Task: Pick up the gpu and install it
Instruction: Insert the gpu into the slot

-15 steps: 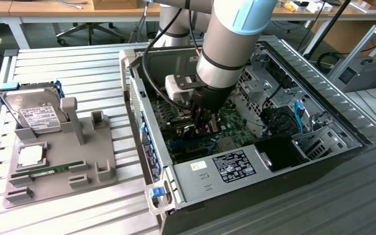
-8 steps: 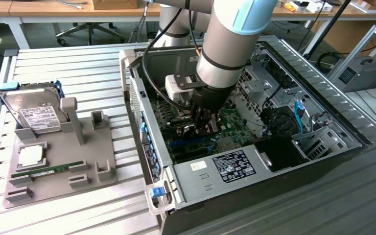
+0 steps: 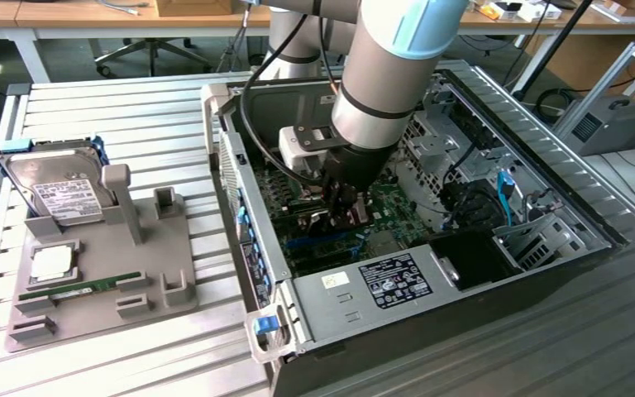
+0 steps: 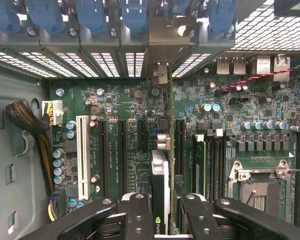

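Observation:
The gpu (image 4: 161,175) shows edge-on in the wrist view: a thin dark card with a silvery end bracket (image 4: 160,55) reaching to the case's rear slot openings. It stands upright over the long slots of the green motherboard (image 4: 115,105). My gripper (image 4: 165,220) is shut on the gpu, with black fingers (image 4: 139,215) on either side of it. In the exterior view the gripper (image 3: 340,211) is down inside the open computer case (image 3: 582,207), with the card (image 3: 323,223) low over the board. Whether the card is seated in a slot cannot be told.
A grey holder (image 3: 108,265) on the exterior view's left carries a hard drive with a blue frame (image 3: 59,186), a green RAM stick (image 3: 80,287) and a small square chip (image 3: 50,263). Blue slot latches (image 4: 90,15), a cable bundle (image 4: 32,130) and the CPU socket (image 4: 262,185) surround the card.

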Tool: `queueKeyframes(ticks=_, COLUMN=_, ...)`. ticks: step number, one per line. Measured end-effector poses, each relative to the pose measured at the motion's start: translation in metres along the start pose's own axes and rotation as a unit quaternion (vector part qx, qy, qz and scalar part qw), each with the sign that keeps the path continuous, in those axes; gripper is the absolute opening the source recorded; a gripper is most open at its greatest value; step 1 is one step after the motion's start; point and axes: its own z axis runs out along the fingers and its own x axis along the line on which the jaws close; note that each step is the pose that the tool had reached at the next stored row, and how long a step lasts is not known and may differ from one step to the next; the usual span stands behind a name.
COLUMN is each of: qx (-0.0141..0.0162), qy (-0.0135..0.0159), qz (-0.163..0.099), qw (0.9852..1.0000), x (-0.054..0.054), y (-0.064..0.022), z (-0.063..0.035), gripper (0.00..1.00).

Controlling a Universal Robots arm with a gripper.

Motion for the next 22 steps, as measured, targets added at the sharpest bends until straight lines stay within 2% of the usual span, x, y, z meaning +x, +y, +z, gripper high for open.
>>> queueKeyframes(ticks=22, qx=0.0001, qy=-0.0001, qz=0.002, qw=1.0000, x=0.0011, y=0.0004, z=0.0015, gripper=0.27)
